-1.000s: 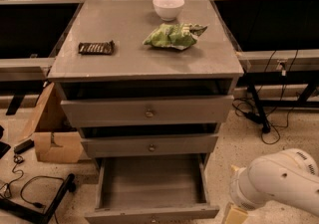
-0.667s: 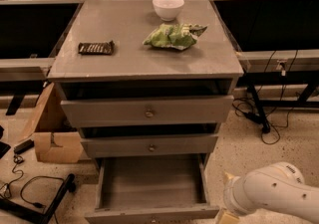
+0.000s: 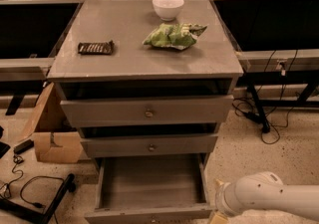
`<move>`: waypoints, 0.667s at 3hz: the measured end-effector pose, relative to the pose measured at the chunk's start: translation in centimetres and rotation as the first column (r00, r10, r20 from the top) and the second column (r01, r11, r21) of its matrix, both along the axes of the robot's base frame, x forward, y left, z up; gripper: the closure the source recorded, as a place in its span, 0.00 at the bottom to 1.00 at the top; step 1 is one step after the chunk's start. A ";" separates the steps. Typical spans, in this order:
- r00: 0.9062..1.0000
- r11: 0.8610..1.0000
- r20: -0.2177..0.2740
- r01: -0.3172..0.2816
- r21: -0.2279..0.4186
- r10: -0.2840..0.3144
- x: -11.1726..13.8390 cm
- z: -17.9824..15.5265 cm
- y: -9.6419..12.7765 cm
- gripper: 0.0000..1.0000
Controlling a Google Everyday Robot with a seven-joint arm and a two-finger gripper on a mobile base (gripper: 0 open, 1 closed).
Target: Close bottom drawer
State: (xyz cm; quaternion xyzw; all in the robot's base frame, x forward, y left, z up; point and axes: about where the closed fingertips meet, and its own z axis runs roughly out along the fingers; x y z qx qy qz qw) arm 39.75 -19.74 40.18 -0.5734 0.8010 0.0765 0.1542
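The bottom drawer (image 3: pixel 149 183) of the grey cabinet stands pulled far out, its plain grey box interior empty; its front edge (image 3: pixel 149 214) runs along the bottom of the camera view and its knob just shows at the bottom edge. My white arm (image 3: pixel 269 198) reaches in from the lower right, just right of the drawer's front right corner. The gripper (image 3: pixel 218 216) is at the arm's left end, cut off by the bottom edge.
Two upper drawers (image 3: pixel 147 111) with brass knobs sit slightly ajar. On the cabinet top (image 3: pixel 119 63) are a white bowl (image 3: pixel 168 6), a green chip bag (image 3: pixel 173 35) and a dark snack bar (image 3: pixel 95 47). A cardboard box (image 3: pixel 52 133) and cables lie on the floor to the left.
My arm has moved left along the bottom edge, toward the open drawer's front right corner. The drawer has not moved.
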 end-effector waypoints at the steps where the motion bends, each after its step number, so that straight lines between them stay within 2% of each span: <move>1: 0.995 0.999 -0.086 0.043 0.017 -0.041 0.5 -0.9 -0.6 0.00; 2: 0.988 1.000 -0.156 0.022 0.006 -0.021 -0.9 -2.0 -1.1 0.03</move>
